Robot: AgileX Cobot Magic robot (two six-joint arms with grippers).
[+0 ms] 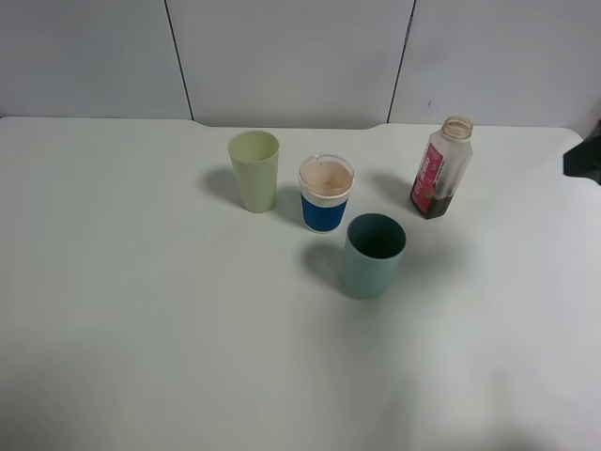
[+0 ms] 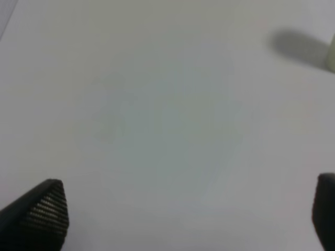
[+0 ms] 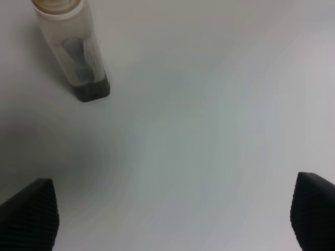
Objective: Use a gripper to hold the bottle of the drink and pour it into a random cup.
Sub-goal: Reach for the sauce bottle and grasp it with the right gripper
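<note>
The bottle of the drink (image 1: 441, 169) stands upright and uncapped at the back right of the table, with a pink-red label and brown liquid at its bottom. It also shows in the right wrist view (image 3: 76, 49). The cup (image 1: 326, 194), white with a blue band, stands between the other two cups and holds pinkish-brown residue. My right gripper (image 3: 172, 214) is open and empty, well short of the bottle; only a black part of that arm (image 1: 584, 158) shows at the right edge of the high view. My left gripper (image 2: 191, 214) is open and empty over bare table.
A pale yellow-green tumbler (image 1: 254, 170) stands left of the blue-banded cup; its edge shows in the left wrist view (image 2: 331, 55). A teal cup (image 1: 374, 255) stands in front, to the right of the blue-banded cup. The white table (image 1: 141, 310) meets a grey panelled wall at the back.
</note>
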